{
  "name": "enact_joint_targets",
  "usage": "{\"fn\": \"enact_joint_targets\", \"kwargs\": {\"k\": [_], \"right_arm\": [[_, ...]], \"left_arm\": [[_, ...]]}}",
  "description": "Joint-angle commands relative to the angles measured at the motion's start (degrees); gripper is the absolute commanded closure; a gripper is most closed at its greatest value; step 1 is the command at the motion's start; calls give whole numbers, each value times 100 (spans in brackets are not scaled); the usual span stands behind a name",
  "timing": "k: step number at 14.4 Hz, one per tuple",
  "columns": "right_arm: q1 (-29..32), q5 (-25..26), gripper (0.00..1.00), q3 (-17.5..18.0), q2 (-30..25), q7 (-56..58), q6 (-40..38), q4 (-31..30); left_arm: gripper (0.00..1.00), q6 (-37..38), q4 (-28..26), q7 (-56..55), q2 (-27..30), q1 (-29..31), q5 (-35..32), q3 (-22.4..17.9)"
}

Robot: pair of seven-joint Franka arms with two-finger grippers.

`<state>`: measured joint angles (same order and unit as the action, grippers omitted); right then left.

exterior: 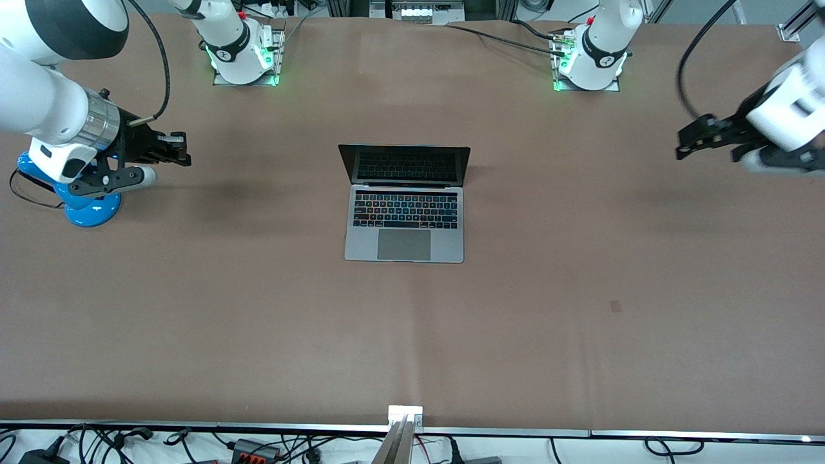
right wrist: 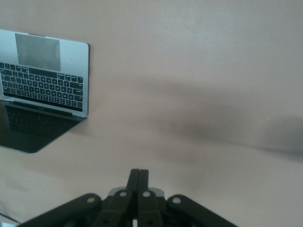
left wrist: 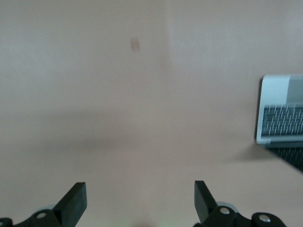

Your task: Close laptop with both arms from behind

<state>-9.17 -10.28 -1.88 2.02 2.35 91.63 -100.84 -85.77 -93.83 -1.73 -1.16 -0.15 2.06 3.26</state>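
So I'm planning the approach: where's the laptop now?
The laptop sits open mid-table in the front view, between the two arms' ends, with both grippers far off it.

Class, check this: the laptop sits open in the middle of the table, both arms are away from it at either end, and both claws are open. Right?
Not quite. The right claw is shut, its fingers pressed together in the right wrist view. The left claw is open, and the laptop does sit open mid-table with both arms away from it.

White arms [exterior: 45, 96], dark joints, black cables, black tools [exterior: 693, 138].
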Motion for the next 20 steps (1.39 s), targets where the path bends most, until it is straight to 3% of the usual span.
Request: {"fn": "enact_joint_targets", "kwargs": {"k": [1,3,4,6,7,8,11,16,18,20], "right_arm": [[-94,-498,100,-32,62,-51,-109,-59],[-137,-606,100,-32,159,-51,-163,-59],[-198,-606,100,-32,211,-51,-172,-59],[-243,-606,100,-32,299,-120,-277,-59],[-260,-606,100,-32,326,-191,-286,-59],[-330,-606,100,-32,326,-217,-286,-59],[-550,-606,100,-32,378,-323,-373,-59],[-945,-878,100,-32,466,-323,-927,-181],[-1305,-984,100,-32,519,-332,-797,-418],[-1648,-1124,100,-32,554,-341,-481,-673]], "left_arm": [[0,438,620,50,-506,-37,75,8],[4,491,647,225,-560,-90,83,26],[34,778,647,278,-560,-134,75,78],[74,1254,595,296,-569,-318,206,140],[86,1378,499,244,-560,-371,459,166],[91,1422,367,235,-560,-415,662,175],[96,1327,-134,208,-543,-503,1093,367],[99,633,-767,-460,-464,-451,1602,1563],[99,361,-1187,-460,-193,-468,2173,1608],[99,-323,-1889,-460,229,-477,2333,1957]]}}
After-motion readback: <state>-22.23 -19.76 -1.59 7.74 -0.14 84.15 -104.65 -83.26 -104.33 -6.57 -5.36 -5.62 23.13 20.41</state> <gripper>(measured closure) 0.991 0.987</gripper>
